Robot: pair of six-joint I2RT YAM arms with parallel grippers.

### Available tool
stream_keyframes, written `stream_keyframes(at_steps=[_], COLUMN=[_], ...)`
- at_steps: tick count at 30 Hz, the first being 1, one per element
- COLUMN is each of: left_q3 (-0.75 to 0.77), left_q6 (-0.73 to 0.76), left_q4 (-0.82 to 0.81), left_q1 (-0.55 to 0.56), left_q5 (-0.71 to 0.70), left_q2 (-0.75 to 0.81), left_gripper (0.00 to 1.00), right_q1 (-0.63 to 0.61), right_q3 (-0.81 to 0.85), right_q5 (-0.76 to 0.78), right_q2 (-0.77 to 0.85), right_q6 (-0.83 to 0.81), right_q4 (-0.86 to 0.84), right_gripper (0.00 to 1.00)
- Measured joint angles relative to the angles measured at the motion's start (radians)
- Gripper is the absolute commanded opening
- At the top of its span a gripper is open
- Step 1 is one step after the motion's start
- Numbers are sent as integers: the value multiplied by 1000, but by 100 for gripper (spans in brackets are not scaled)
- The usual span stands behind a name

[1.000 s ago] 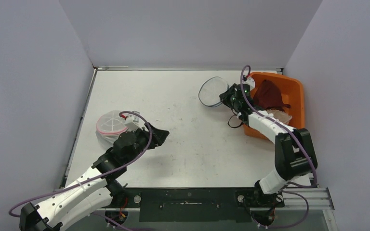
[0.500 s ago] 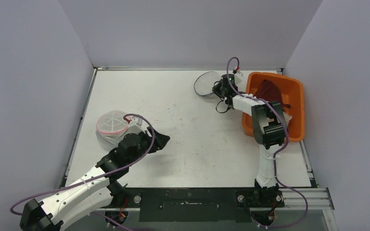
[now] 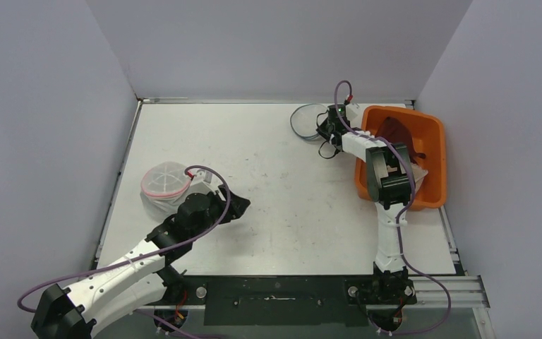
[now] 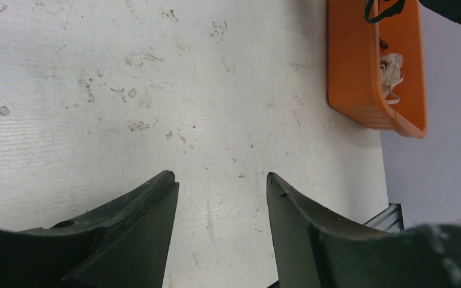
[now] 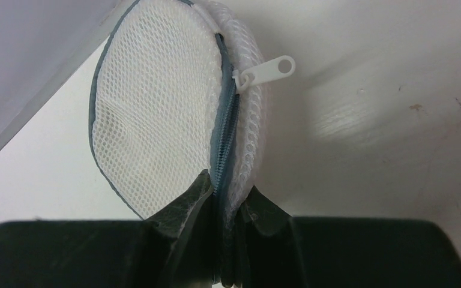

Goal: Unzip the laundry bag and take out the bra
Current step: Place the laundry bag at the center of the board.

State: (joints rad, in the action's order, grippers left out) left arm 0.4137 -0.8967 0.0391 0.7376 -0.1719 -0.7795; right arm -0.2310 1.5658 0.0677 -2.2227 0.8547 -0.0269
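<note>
A white mesh laundry bag with a blue-grey rim (image 3: 302, 119) lies at the back of the table, just left of the orange bin. My right gripper (image 3: 322, 131) is shut on its zippered edge. In the right wrist view the bag (image 5: 156, 102) stands on edge between my fingers, gripper (image 5: 228, 201). Its blue-grey zipper (image 5: 225, 138) runs up to a white pull tab (image 5: 265, 70) at the top. No bra shows through the mesh. My left gripper (image 3: 238, 205) is open and empty over bare table, also in the left wrist view (image 4: 221, 180).
A second mesh bag with a red rim (image 3: 162, 182) lies at the left, behind my left arm. The orange bin (image 3: 434, 138) at the right holds a dark red garment (image 3: 394, 134) and pale fabric. It also shows in the left wrist view (image 4: 375, 72). Walls enclose the table.
My right gripper has carried the blue-rimmed bag down and a little toward the back wall. My left gripper has come down slightly.
</note>
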Motion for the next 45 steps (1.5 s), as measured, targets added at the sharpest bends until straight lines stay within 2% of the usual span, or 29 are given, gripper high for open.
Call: stream_keyframes(at_steps=[2,10,14,27,45], left_q3=[0,-8,-22,-55,-62], left_q6=[0,6,6,-14,-43], left_q4=[-9,-28,-29,-29,-27], left_q1=[-1,-3,-8,-13,-13], left_q5=[3,8,8,9,23], left_q2=[-4,-5,-3,36,79], left_gripper=[54,54,55,56,57], right_q1=[3,8,9,9,-25], right_q3=[0,-19,-29,-75,-109], right_q5=[3,17,24,47,85], right_q2=[0,0,2,42,200], right_q6=[-10,-47,-62,-105,-166], right_q4=[7,24,21,18,89], right_gripper=[13,49,58,77,81])
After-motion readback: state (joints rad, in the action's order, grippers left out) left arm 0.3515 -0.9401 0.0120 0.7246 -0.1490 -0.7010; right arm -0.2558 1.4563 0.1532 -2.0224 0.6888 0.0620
